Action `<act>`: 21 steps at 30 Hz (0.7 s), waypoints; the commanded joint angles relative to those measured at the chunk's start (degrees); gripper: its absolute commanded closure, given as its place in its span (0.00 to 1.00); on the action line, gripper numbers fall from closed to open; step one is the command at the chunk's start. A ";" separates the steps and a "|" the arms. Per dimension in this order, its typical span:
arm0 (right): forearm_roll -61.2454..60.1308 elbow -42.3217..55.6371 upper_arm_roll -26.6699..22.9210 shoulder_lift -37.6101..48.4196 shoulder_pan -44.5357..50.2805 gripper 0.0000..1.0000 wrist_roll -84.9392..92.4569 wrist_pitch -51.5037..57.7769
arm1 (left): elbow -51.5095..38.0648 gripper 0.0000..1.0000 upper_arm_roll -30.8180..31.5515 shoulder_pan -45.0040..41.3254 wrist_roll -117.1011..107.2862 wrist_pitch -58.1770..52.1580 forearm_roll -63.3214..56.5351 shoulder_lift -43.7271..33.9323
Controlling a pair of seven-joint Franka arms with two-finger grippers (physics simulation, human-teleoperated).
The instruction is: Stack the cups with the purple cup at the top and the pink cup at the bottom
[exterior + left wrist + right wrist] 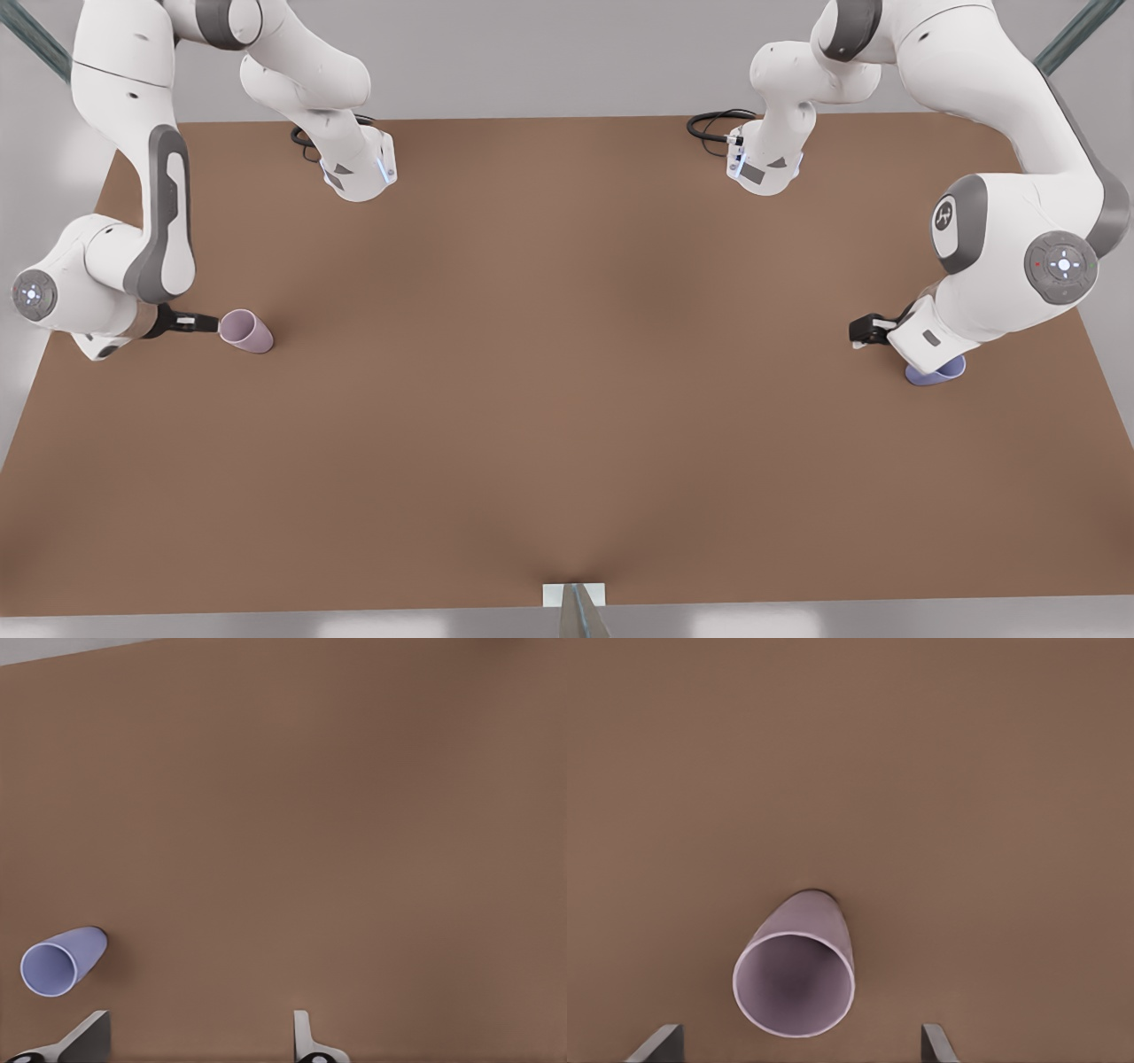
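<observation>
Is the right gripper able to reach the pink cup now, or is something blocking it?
Probably yes. The right gripper sits open just beside the pink cup, whose mouth lies between its fingers in the wrist view. Nothing stands between them on the table.

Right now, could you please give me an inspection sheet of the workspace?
Surface: brown table, bare between the cups.
Job's things: pink cup at the front view's left, purple cup at the front view's right; far apart, not stacked.
Clutter: nothing seen.
Grippers: right gripper open, beside the pink cup's rim; left gripper open, near the purple cup, not around it.
Cables: black loops at both arm bases.
Surroundings: grey floor, metal struts at the corners.
</observation>
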State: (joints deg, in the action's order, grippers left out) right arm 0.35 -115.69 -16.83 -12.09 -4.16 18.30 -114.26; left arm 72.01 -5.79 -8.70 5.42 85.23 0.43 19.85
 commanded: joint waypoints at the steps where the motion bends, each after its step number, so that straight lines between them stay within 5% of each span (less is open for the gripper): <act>1: 0.09 -1.99 -0.22 -0.39 0.20 0.00 25.38 -12.47 | -0.03 0.00 -0.01 0.00 0.47 0.11 0.01 0.10; 8: 0.09 -7.17 -1.54 -3.11 0.03 0.00 41.21 -22.93 | -0.03 0.00 -0.01 -0.09 0.38 0.20 0.01 1.07; 18: -0.26 -13.95 -1.71 -2.76 0.03 0.00 41.47 -26.89 | -0.03 0.00 -0.01 -0.09 0.38 0.64 0.01 1.77; 21: -0.26 -14.03 -1.71 -3.55 0.03 0.22 41.47 -27.07 | -0.03 0.00 -0.01 0.00 0.38 0.73 -0.08 2.13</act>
State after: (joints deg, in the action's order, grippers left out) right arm 0.19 -129.69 -18.53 -15.51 -4.12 45.65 -139.05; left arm 72.01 -5.79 -8.73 5.69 85.71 0.47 21.99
